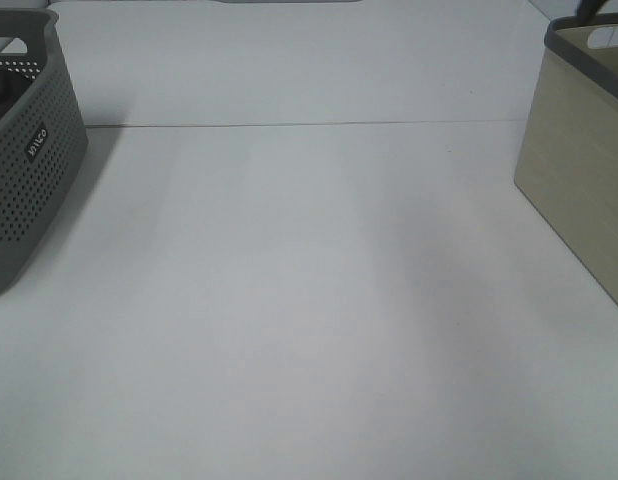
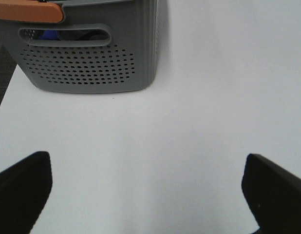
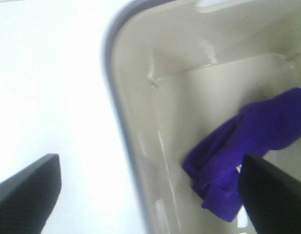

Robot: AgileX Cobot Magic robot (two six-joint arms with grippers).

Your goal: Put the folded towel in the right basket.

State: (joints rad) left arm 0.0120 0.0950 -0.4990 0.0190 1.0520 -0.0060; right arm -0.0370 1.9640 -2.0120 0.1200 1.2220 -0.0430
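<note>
A purple towel (image 3: 248, 146) lies crumpled on the floor of the beige right basket (image 3: 141, 97). That basket also shows at the right edge of the high view (image 1: 579, 150). My right gripper (image 3: 150, 195) is open and empty above the basket's rim, one finger (image 3: 28, 187) over the table, the other (image 3: 272, 195) over the basket's inside. My left gripper (image 2: 145, 195) is open and empty above the bare white table, facing the grey basket (image 2: 92, 53). Only a tip of my right gripper shows in the high view.
A grey perforated basket (image 1: 24, 150) stands at the left edge of the white table (image 1: 309, 300). An orange handle-like part (image 2: 28, 10) shows above it in the left wrist view. Something dark and blue lies inside it.
</note>
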